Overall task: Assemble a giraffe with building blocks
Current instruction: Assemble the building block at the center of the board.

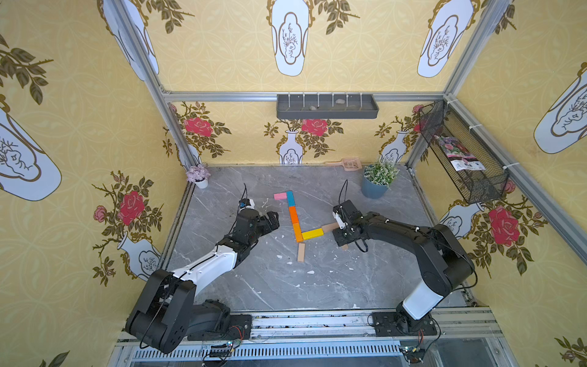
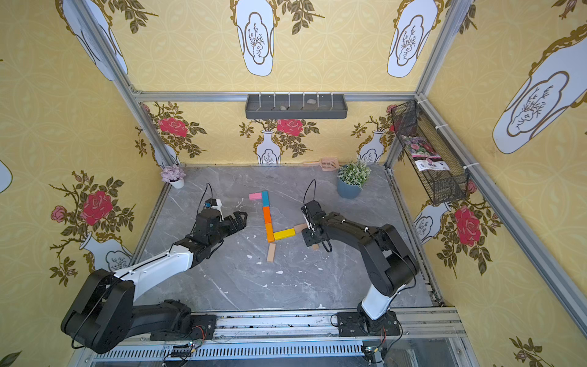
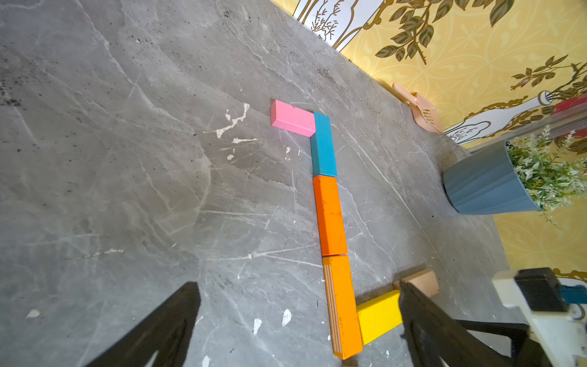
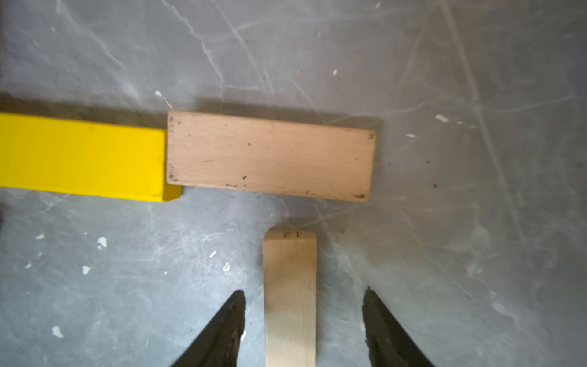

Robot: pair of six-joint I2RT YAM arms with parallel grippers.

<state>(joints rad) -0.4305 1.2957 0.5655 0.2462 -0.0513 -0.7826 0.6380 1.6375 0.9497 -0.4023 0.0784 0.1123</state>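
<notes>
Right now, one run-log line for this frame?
left pincer open, clear of neck | right pincer open astride pale leg block, no contact | gap to tan block

Grey marble tabletop (image 1: pixel 270 286): block giraffe (image 1: pixel 293 219), pink scoop (image 1: pixel 351 164), blue plant pot (image 1: pixel 374 190), white flowerpot (image 1: pixel 201 183)
</notes>
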